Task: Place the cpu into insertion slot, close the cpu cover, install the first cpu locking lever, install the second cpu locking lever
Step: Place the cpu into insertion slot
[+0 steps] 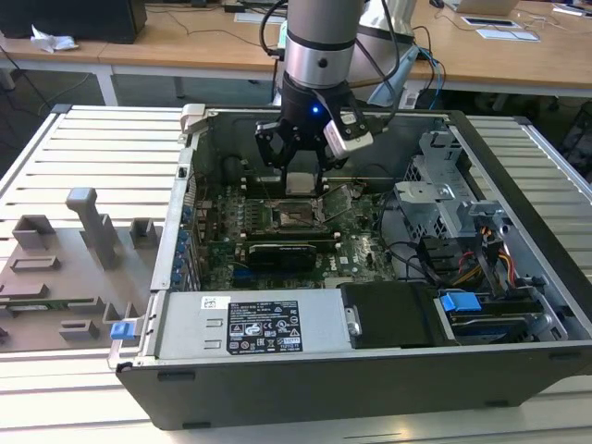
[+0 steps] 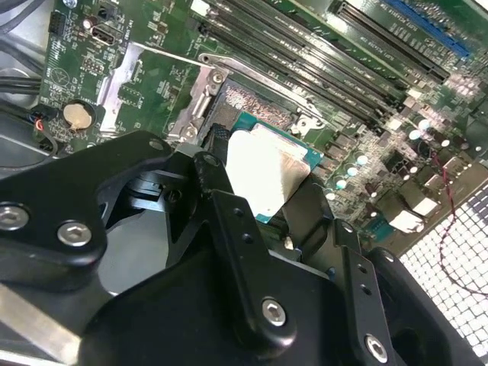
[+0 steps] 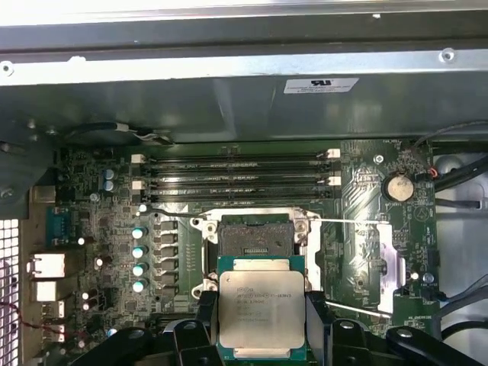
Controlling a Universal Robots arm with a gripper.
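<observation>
My gripper (image 1: 301, 178) hangs inside the open computer case, shut on the cpu (image 1: 301, 182). In both wrist views the cpu (image 3: 261, 313) (image 2: 263, 175) is a pale metal square on a green base, pinched at two opposite edges by the black fingers (image 3: 206, 309) (image 2: 217, 191). It hovers just above and beside the insertion slot (image 3: 255, 236) (image 2: 248, 103) (image 1: 296, 218), a dark square socket that stands bare. The cpu cover (image 3: 381, 263) (image 2: 141, 84) is swung open and stands at a slant beside the slot. Thin wire levers (image 3: 171, 213) stick out near the slot's corners.
Memory slots (image 3: 236, 175) run along one side of the socket, and a long black card (image 1: 282, 252) along the other. A power supply (image 1: 250, 324) and a drive cage (image 1: 444, 203) fill the case's front and right. Grey fixtures (image 1: 92, 231) stand on the table at the exterior view's left.
</observation>
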